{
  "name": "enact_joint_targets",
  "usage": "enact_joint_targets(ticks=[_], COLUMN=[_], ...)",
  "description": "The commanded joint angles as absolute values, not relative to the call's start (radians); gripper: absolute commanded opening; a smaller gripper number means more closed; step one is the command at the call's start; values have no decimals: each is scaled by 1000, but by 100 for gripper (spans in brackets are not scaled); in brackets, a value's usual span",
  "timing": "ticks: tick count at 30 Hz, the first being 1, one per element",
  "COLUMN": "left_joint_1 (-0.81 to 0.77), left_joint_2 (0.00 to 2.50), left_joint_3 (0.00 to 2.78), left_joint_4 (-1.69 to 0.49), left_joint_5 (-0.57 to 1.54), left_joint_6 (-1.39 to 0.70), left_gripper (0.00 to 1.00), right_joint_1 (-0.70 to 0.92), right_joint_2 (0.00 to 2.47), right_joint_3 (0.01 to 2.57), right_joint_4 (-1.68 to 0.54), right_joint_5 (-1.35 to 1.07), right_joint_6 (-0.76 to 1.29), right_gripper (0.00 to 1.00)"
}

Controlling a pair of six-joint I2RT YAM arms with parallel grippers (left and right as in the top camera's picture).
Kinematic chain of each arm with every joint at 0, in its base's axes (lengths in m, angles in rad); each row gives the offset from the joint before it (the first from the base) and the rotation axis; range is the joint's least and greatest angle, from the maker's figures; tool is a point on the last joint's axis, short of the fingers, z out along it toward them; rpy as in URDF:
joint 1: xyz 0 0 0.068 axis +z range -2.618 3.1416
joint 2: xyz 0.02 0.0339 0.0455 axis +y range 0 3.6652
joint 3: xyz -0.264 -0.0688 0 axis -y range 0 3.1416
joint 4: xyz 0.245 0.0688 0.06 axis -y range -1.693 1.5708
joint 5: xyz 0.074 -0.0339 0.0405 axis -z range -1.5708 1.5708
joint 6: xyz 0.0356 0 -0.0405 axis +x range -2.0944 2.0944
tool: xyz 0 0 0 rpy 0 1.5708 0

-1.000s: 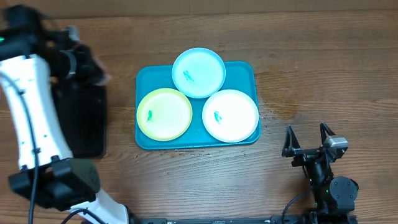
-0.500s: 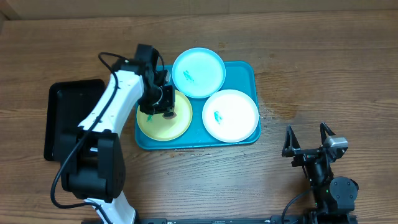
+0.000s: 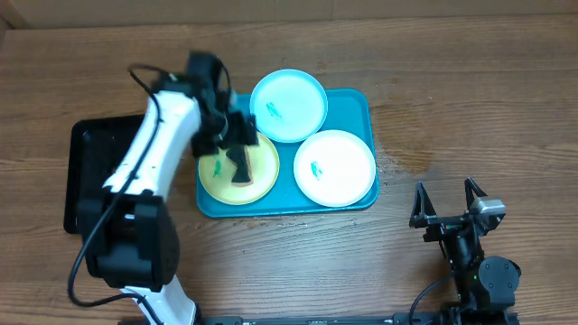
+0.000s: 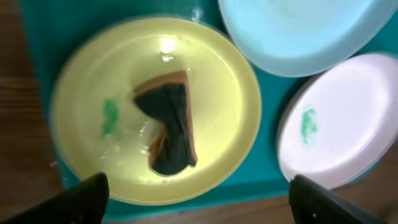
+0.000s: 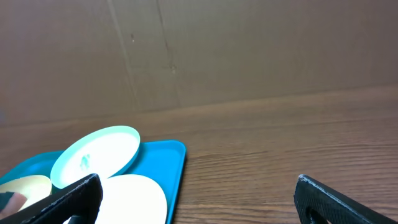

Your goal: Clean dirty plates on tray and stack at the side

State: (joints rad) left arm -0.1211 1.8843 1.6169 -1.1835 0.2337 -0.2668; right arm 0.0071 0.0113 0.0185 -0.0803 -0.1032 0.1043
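The teal tray holds three plates. A dark sponge with an orange edge lies loose on the yellow-green plate, beside a green smear. My left gripper hovers above this plate, open, with nothing between its fingers. The pale cyan plate and the white plate each carry a small green smear. My right gripper stands open over bare wood, right of the tray and near the front edge. It is empty in the right wrist view.
A black rectangular tray lies left of the teal one, partly under my left arm. The cyan plate's rim overlaps the other two plates. Bare wooden tabletop stretches right of the tray.
My left arm swung from the black tray to the yellow-green plate. Its jaws then opened and left the sponge lying on the plate. The right arm stayed still.
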Motion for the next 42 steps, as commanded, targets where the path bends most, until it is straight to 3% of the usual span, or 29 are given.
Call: enact_joint_targets(ticks=[1,2,14,19,24,27,29,32,36,39,42], left_joint_1=[-38,-20,118,117,117,117,117,117,117,117,117], left_joint_2=[1824,1816,1782,1795,1795,1795,1795,1795,1795,1795,1795], left_joint_3=[1874,1914,1966,1963,1963,1963,1963,1963,1963,1963,1963], left_joint_4=[-1298,-1322,-1481,-1481,-1482,-1482,-1482,-1483,-1486,-1486,-1486], left_joint_5=[196,176,52,54,55,56,56,57,69,79,79], left_joint_6=[-266,-266,-266,-270,-270,-270,-270,-270,-270,-270,-270], left_gripper=[95,100,100,100,100,100,100,100,100,100,100], right_joint_1=[5,5,5,6,6,6,4,4,4,4,6], right_joint_2=[3,3,3,3,3,3,5,49,311,605,877], right_joint_3=[8,8,8,8,8,35,121,352,874,1253,1579], right_joint_4=[-76,-77,-44,14,458,821,870,651,-166,-686,-1065], right_joint_5=[-94,-94,-97,-379,-517,-410,-305,-298,-210,-139,-377], right_joint_6=[102,102,105,327,596,599,587,436,53,11,20], right_gripper=[100,100,100,100,100,100,100,100,100,100,100])
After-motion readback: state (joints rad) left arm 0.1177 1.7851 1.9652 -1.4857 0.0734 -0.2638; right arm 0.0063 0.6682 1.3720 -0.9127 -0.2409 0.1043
